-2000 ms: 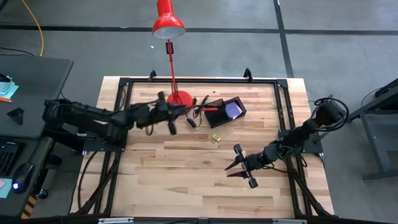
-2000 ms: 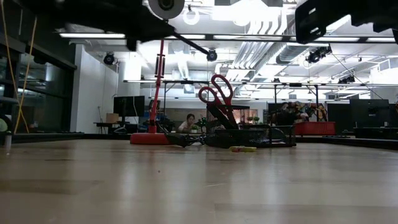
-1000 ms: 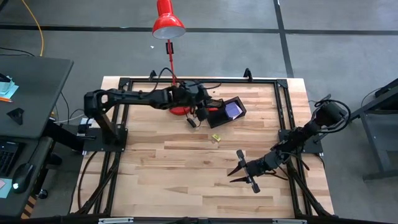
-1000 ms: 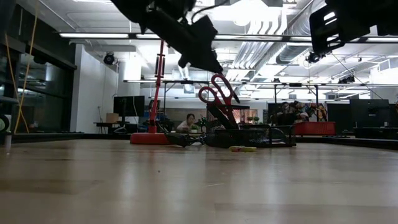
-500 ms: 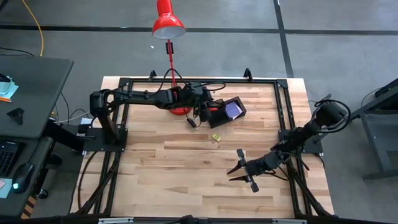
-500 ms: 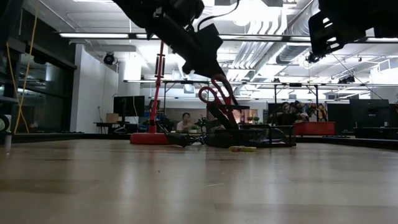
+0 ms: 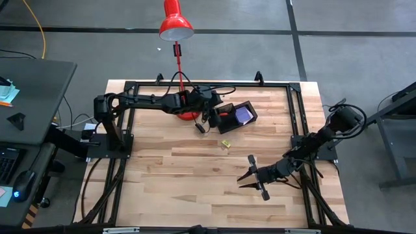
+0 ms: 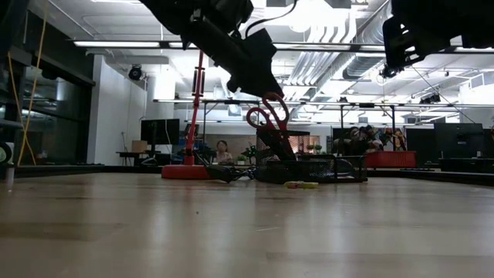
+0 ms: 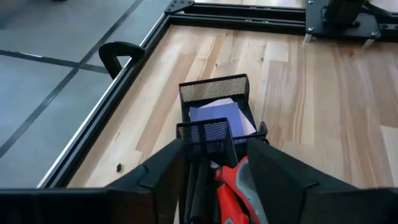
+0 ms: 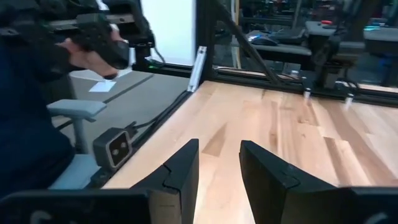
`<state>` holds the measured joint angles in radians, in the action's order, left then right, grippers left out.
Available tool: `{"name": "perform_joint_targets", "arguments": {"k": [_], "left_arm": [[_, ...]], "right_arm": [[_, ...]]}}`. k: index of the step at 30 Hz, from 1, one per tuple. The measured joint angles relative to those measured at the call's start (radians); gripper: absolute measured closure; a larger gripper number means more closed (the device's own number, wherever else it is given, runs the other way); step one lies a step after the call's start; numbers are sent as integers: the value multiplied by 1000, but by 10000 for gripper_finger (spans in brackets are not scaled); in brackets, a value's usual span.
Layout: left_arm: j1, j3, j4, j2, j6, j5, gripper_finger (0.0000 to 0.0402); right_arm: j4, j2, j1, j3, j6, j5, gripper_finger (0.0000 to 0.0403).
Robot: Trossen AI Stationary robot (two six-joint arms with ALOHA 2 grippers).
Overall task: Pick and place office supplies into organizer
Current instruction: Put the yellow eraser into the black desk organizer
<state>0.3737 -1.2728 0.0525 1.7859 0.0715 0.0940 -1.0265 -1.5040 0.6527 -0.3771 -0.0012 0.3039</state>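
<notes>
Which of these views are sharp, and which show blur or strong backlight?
High view: evenly lit and sharp. Low view: bright ceiling lights behind, arms in silhouette, near wooden tabletop blurred. Left wrist view: black mesh organizer sharp, near fingers soft. Right wrist view: background blurred.

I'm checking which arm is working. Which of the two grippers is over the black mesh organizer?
The left gripper, reaching over the black mesh organizer by the red-handled scissors; the right gripper hangs over bare wooden table, far from it.
</notes>
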Motion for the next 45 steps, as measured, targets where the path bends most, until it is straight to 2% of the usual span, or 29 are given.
{"name": "perform_joint_targets", "arguments": {"k": [4, 7, 10, 13, 16, 24, 27, 34, 36, 40, 42, 45], "left_arm": [[0, 0, -13, -12, -16, -54, 215], [-10, 0, -41, -39, -58, -124, 214], [-41, 5, -54, -52, -69, -190, 219], [-82, 27, -92, -68, -72, -195, 226], [-127, 77, -172, -101, -82, -212, 231], [-292, 325, -474, -218, -106, -215, 235], [-360, 428, -614, -237, -110, -200, 234], [-505, 583, -863, -242, -93, -177, 234], [-546, 618, -903, -242, -71, -138, 234], [-615, 684, -997, -252, -77, 11, 234], [-640, 699, -997, -262, -79, 74, 234], [-674, 720, -984, -275, -79, 111, 234]], "right_arm": [[43, 0, 0, 0, 6, 68, 295], [101, 0, -1, -1, 84, 125, 295], [128, 0, 0, -1, 164, 133, 295], [132, -1, 0, -1, 223, 134, 295], [130, -10, -1, -1, 232, 146, 295], [125, -70, -27, -1, 308, 307, 295], [125, -95, -51, -1, 343, 382, 295], [124, -150, -145, -2, 411, 437, 295], [124, -178, -171, -5, 425, 449, 294], [125, -235, -214, -27, 455, 452, 282], [136, -263, -225, -43, 467, 456, 269], [179, -303, -234, -76, 468, 482, 242]]}}
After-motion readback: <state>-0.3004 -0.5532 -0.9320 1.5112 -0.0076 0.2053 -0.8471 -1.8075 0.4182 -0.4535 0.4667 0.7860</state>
